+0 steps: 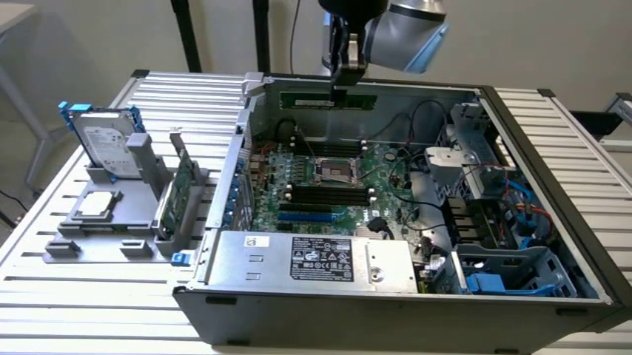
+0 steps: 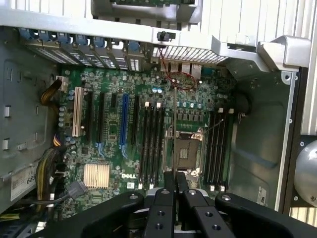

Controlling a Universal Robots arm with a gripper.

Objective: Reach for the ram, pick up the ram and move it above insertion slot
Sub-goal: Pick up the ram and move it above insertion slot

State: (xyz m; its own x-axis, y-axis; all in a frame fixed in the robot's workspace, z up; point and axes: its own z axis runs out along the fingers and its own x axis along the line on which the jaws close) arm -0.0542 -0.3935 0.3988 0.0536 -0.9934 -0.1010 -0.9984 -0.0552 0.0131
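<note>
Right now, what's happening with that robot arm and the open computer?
The arm's gripper is shut on the ram, a thin green stick held level over the far edge of the open computer case. In the wrist view the gripper looks down on the motherboard and its memory slots, so the stick is lifted and hanging above the board. On the exterior view's left, a grey fixture carries a hard drive and an expansion card.

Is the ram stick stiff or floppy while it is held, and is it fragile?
The ram hangs level from the hand without sagging, so probably stiff. It looks thin and light. Being gripped near its middle, it stays level; its bare board seems fragile.
</note>
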